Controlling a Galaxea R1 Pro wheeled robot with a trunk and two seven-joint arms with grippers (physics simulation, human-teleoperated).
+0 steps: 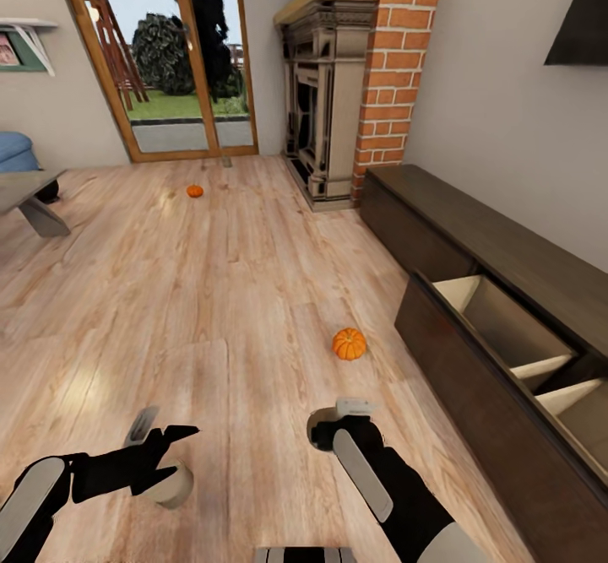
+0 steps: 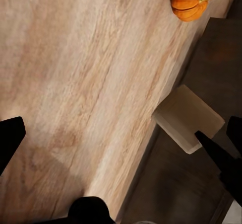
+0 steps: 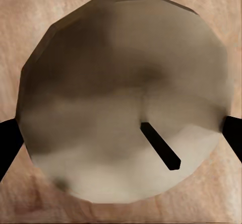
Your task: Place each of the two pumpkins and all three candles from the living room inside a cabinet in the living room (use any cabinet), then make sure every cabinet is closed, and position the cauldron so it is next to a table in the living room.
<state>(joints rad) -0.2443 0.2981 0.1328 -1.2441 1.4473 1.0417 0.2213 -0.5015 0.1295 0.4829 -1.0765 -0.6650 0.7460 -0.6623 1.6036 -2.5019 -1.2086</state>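
Two orange pumpkins lie on the wood floor: the near pumpkin point(image 1: 349, 343) point(image 2: 189, 1) sits just off the cabinet, the far pumpkin point(image 1: 195, 191) near the glass door. The dark-brown cabinet point(image 1: 507, 242) runs along the right wall with one drawer point(image 1: 507, 327) pulled out, its beige inside empty. My right gripper point(image 1: 325, 432) point(image 3: 121, 141) is open and points down over a pale candle point(image 1: 319, 419) point(image 3: 121, 83), with one finger point(image 3: 7, 146) at each side of it. My left gripper point(image 1: 160, 435) is open, with a second candle point(image 1: 174, 489) tilted in the air by its fingers.
A grey-topped low table point(image 1: 25, 187) and a blue sofa point(image 1: 13, 154) are at the far left. A fireplace point(image 1: 325, 99) with a brick chimney stands beyond the cabinet, and a glass door point(image 1: 169, 56) is at the back. The open drawer's front juts into the floor space.
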